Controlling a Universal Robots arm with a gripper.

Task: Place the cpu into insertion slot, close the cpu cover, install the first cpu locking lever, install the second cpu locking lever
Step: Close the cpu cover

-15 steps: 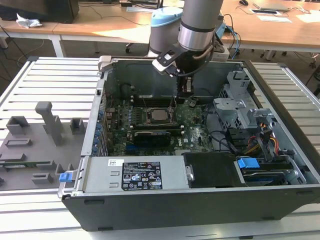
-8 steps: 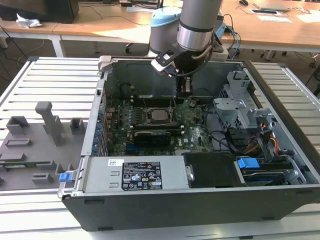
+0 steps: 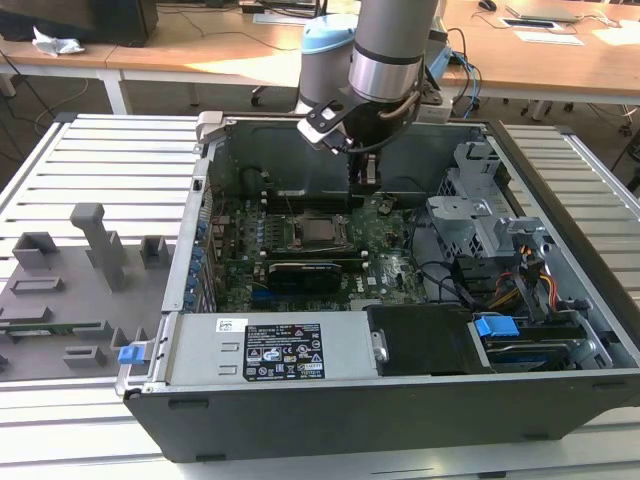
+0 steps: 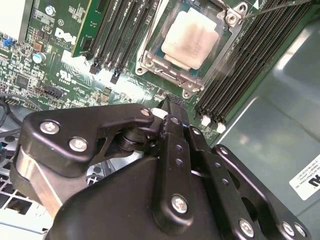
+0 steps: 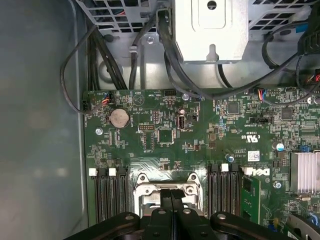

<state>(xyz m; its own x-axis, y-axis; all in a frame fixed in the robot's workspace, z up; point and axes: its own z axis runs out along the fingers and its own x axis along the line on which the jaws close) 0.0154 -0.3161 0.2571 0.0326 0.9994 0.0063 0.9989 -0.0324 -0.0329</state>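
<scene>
Now poised low inside the open computer case (image 3: 400,425), with the gripper (image 4: 167,109) clenched, fingers pressed flat together and grasping nothing visible. Hovering just beside the insertion slot (image 3: 300,232) rather than on it, close to the long black memory slots (image 4: 250,60) in the second wrist view.

Worth noting the cpu (image 4: 189,37): lying flat in that slot on the green circuit board (image 5: 200,145), pale face up, framed by the cpu cover (image 4: 165,75), so seemingly seated and covered already.

Clenched probably to make one narrow, stiff tip, suited to hooking or pushing thin wire rather than pinching a chip. Supporting that reading: a thin locking lever (image 4: 272,7) jutting away from the frame's corner, apparently unlatched. Hard to tell whether the fingertips touch any lever.

In the first wrist view, lined up squarely with the metal frame, between the two banks of memory slots, presumably to keep any push straight.
</scene>
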